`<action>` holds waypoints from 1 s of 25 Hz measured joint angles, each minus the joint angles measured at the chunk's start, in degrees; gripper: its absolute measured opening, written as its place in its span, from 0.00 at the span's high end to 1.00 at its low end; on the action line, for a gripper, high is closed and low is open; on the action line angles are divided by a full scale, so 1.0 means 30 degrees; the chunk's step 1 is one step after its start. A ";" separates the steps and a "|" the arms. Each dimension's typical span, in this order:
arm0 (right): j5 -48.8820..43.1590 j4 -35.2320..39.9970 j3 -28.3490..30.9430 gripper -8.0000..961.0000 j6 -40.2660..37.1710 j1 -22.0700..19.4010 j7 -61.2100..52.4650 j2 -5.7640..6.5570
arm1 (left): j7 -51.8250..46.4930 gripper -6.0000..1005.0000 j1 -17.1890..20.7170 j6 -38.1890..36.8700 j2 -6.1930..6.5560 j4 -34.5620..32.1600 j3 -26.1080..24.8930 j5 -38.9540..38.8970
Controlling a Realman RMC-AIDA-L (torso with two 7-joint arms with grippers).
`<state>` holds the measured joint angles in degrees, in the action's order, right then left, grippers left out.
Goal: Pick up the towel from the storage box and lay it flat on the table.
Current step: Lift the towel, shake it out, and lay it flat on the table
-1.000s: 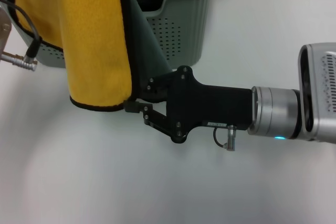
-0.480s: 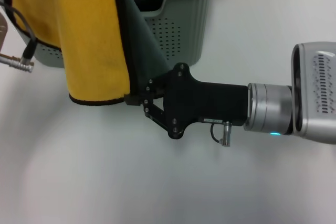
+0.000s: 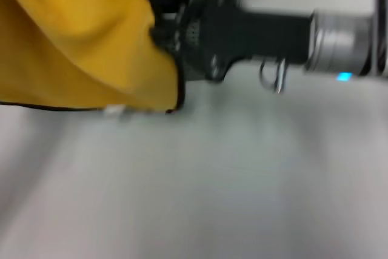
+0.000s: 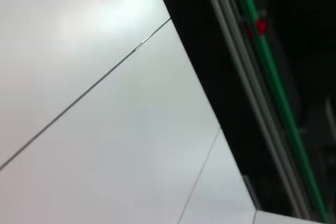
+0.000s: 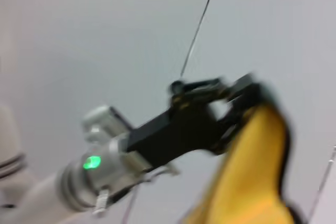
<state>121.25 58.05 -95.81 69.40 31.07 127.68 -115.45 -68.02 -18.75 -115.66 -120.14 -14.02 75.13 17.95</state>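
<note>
Now yellow towel w/ black edging, draped, creased.

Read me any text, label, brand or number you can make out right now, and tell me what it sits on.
None readable in any view.
White care tag on the towel: too blurred to show any print.
Right gripper at the towel's edge: no legible marking.
</note>
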 joint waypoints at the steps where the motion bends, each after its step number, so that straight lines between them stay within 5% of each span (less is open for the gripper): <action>1: -0.0983 0.1014 0.0791 0.99 -0.0006 -0.0214 -0.0737 -0.0061 | 0.0185 0.93 0.0183 -0.0018 -0.0016 0.0033 0.0032 0.0066; 9: -0.4808 0.7243 0.4695 0.98 -0.0133 0.0265 -0.5031 -0.0110 | 0.0464 0.86 0.1274 -0.0181 -0.0032 0.0246 0.0144 0.1448; 17: -0.5886 0.9174 0.6794 0.98 -0.0233 0.1529 -0.6532 -0.0077 | 0.0635 0.79 0.1083 0.0059 0.0057 0.0626 0.0155 0.3835; 25: -0.7861 1.0906 0.7920 0.98 -0.0165 0.2881 -0.8499 -0.0012 | 0.3829 0.57 0.0962 0.3029 -0.0009 0.1555 0.0145 0.4817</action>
<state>97.67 90.77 -72.05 68.91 39.71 102.18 -115.49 -56.54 -15.87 -106.57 -120.16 -9.36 75.56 32.40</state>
